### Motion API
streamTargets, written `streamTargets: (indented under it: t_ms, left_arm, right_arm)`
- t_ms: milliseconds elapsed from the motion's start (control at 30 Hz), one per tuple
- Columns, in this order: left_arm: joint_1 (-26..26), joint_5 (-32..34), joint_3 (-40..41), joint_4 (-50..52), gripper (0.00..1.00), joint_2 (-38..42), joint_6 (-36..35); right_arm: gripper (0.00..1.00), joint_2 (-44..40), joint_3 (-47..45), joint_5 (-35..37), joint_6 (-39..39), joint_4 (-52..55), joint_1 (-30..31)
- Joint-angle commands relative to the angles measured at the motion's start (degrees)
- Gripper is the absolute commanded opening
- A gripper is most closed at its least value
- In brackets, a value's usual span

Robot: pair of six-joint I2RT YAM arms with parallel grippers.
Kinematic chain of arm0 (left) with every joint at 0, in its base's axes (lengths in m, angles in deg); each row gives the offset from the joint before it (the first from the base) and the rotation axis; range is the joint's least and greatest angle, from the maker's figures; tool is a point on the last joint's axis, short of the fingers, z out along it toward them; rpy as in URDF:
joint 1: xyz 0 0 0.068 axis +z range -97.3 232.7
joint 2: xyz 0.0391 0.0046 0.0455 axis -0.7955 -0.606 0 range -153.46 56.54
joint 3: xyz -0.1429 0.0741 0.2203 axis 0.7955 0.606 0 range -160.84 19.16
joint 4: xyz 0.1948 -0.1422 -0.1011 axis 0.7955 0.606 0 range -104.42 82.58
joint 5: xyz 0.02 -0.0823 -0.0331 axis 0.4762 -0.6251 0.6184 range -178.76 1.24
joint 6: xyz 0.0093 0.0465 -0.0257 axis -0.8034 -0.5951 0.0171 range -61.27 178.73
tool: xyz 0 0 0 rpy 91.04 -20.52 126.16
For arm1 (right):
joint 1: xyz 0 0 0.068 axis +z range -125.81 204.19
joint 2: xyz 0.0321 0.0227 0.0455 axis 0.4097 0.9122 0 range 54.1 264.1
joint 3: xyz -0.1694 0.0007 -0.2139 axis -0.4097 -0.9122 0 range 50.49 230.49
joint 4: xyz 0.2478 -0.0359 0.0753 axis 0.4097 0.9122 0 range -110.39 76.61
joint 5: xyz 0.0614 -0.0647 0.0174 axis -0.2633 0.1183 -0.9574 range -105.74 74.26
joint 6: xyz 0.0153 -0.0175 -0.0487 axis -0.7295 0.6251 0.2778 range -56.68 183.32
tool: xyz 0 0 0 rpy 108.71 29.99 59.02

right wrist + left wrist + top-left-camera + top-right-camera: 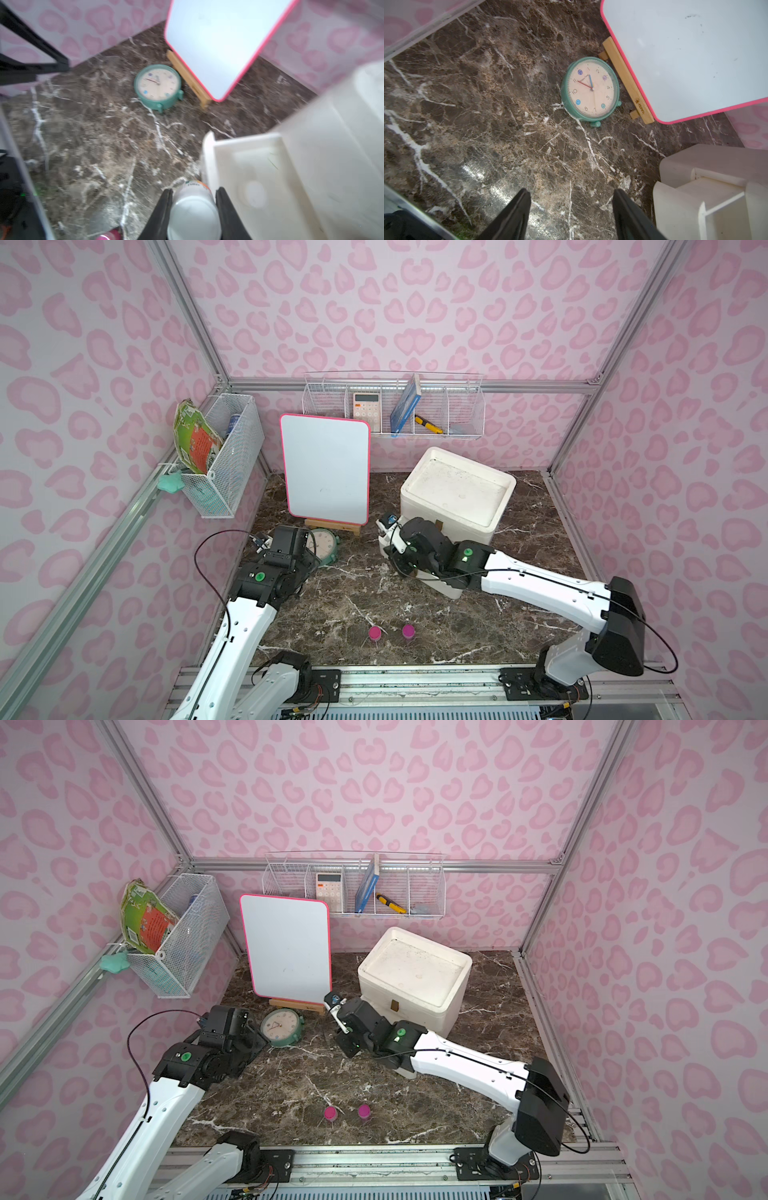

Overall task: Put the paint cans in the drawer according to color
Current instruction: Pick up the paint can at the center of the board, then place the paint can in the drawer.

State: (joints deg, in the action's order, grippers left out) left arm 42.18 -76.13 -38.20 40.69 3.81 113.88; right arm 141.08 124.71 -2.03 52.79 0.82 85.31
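Note:
In the right wrist view my right gripper (194,189) is shut on a white-topped paint can (194,216), held over the table just beside the front rim of a pulled-out drawer (207,158). A pale round blur lies inside that drawer. The white drawer chest (457,489) stands at the back right, with my right arm across its front. Two pink paint cans (375,632) (408,630) stand side by side near the front edge of the table. My left gripper (572,204) is open and holds nothing, hovering over bare marble short of the clock.
A green alarm clock (326,545) lies in front of a pink-rimmed whiteboard (326,468) on a wooden easel. Wire baskets (392,406) (224,456) hang on the back and left walls. Bare marble (353,593) lies between the arms.

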Motion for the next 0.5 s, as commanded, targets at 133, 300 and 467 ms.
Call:
streamTargets:
  t_ms: [133,300,467]
  left_arm:
    - [-0.07,-9.02,0.59,-7.19,0.68,-2.15,-4.08]
    - [-0.03,-10.59,1.61,-9.05,0.69,-2.86,-4.35]
    - [-0.03,-11.51,1.51,-9.41,0.69,-4.02,-4.82]
  right_arm:
    - [0.17,-3.35,-6.78,1.76,-4.01,3.93,-5.13]
    - [0.18,-2.23,-9.63,0.93,-6.18,3.05,-7.8]
    - [0.18,-1.76,-12.28,-0.45,-7.54,1.16,-10.09]
